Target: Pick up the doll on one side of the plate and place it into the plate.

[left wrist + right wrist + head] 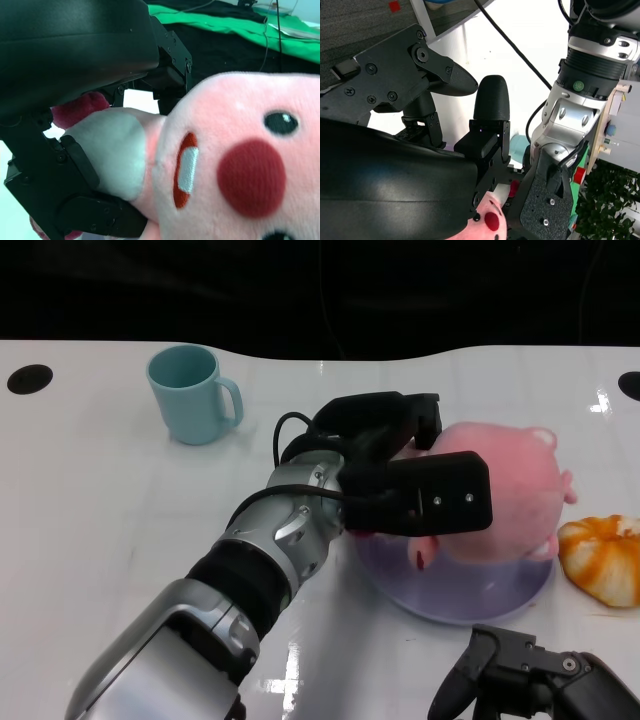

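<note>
Table: glossy white top, smooth enough to throw back the ceiling lights, with a black round hole at its far left edge.

Mug: pale teal cup, plain cylinder of matte ceramic look, upright at the far left, its loop handle turned toward the plate side.

My left arm: ribbed silver forearm with black bands, running from the lower left up toward the middle.

My left hand: black and hard-shelled, wrapped around the doll; fingers reach over its far side and a flat black pad presses its near side. In the left wrist view my fingers bracket a grey fabric patch on the doll's body, so I have a firm hold of it.

Doll: soft pink plush, rounded and fuzzy, with a dark red nose, a stitched red and white mouth and glossy black eyes. It sits over the plate, its underside down at the rim; I cannot tell whether its weight rests there. Its long axis lies roughly across the table, left to right, body end in my hand and the head end with small ears toward the right.

Plate: translucent lilac disc, smooth plastic, shallow, under the doll.

Orange toy: a ribbed, segmented plush, pumpkin-like, just beside the plate's right edge.

My right hand: black, angular, low at the near right edge, well apart from the doll; its fingers are closed and hold nothing.
</note>
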You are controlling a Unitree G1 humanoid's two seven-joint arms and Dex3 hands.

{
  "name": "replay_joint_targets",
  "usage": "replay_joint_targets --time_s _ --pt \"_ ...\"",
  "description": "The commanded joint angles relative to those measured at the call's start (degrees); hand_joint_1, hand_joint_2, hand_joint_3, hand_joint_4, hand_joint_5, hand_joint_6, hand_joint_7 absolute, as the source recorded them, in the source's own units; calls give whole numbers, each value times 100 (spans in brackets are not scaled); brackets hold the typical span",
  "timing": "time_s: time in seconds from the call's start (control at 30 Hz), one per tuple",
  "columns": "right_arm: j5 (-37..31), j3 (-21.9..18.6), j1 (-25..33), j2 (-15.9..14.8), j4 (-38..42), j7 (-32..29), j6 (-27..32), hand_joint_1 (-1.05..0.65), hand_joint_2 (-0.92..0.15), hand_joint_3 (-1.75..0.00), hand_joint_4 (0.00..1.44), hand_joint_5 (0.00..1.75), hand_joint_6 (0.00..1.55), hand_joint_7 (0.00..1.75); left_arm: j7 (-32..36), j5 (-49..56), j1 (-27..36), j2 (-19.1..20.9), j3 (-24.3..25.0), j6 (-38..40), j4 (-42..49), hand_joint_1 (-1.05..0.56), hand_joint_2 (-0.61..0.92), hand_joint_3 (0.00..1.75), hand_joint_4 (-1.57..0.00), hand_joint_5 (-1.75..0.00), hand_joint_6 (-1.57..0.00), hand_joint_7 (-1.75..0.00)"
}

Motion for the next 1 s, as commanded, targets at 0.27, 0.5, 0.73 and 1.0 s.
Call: replay_joint_targets --time_s 0.27,0.5,0.73,1.0 --pt "80 -70 17 -58 -33 18 -88 -17 -57 -104 63 168 60 131 -1084 -99 -205 186 -104 -330 77 -60 92 27 -23 -57 -37 -13" --pt "72 -94 -16 -72 14 37 -98 -16 -57 -104 64 168 60 131 -1092 378 -159 422 -549 -392 -240 -99 92 52 0 -13 -9 -1" --pt "63 -116 -15 -84 6 42 -64 -16 -55 -105 64 166 60 131 -1151 404 15 586 -588 -359 -735 -105 92 59 0 0 -2 0" --pt "52 -189 16 -101 26 50 -152 -16 -56 -104 65 165 62 131 -1498 77 567 953 -351 -298 -1903 -105 92 58 0 0 -4 -2"
